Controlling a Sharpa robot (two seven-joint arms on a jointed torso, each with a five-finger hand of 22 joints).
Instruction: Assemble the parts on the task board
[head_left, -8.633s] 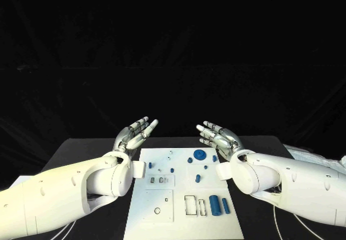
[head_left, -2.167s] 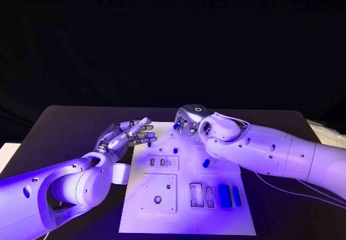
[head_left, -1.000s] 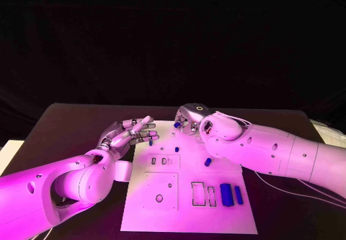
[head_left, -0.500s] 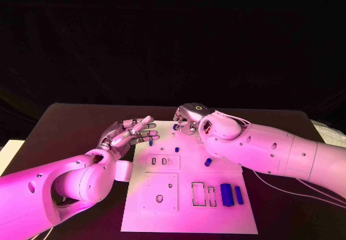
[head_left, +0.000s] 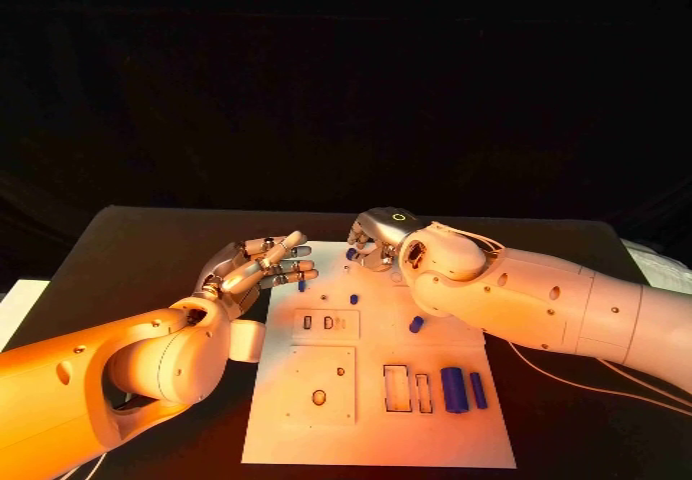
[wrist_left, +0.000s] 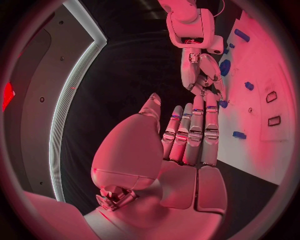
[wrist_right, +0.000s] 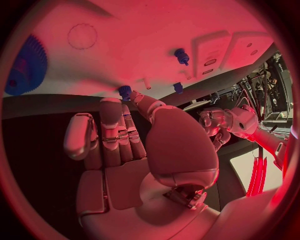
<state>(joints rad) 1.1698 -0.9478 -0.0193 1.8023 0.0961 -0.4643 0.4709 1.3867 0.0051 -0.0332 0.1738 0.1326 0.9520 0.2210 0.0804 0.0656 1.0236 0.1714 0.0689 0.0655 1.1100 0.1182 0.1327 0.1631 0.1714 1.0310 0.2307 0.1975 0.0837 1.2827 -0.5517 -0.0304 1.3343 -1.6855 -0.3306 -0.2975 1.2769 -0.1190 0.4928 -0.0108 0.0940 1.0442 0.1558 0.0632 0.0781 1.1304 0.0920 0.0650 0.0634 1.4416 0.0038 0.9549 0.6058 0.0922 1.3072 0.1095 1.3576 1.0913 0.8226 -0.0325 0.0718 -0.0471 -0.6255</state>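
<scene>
The white task board (head_left: 378, 432) lies in the middle of the black table. My right hand (head_left: 374, 244) is down over the board's far end, and its thumb and fingers are opening around a small blue part (head_left: 351, 254) at the surface. The right wrist view shows that part (wrist_right: 125, 91) at the fingertips, with the blue gear (wrist_right: 25, 65) off to one side on the board (wrist_right: 125, 40). My left hand (head_left: 263, 267) hovers at the board's far left corner, fingers spread and holding nothing; a small blue part (head_left: 302, 285) lies just by its fingertips.
More blue parts lie on the board: a small one (head_left: 353, 298), another (head_left: 415, 323), and two cylinders (head_left: 453, 388) beside empty rectangular slots (head_left: 395, 388). A round hole (head_left: 319, 397) sits at the near left. Bare black table (head_left: 144, 250) surrounds the board.
Since the earliest frame both hands have come down from a raised, open pose; the right hand is opening around the small part. Over the last second only the right hand moves.
</scene>
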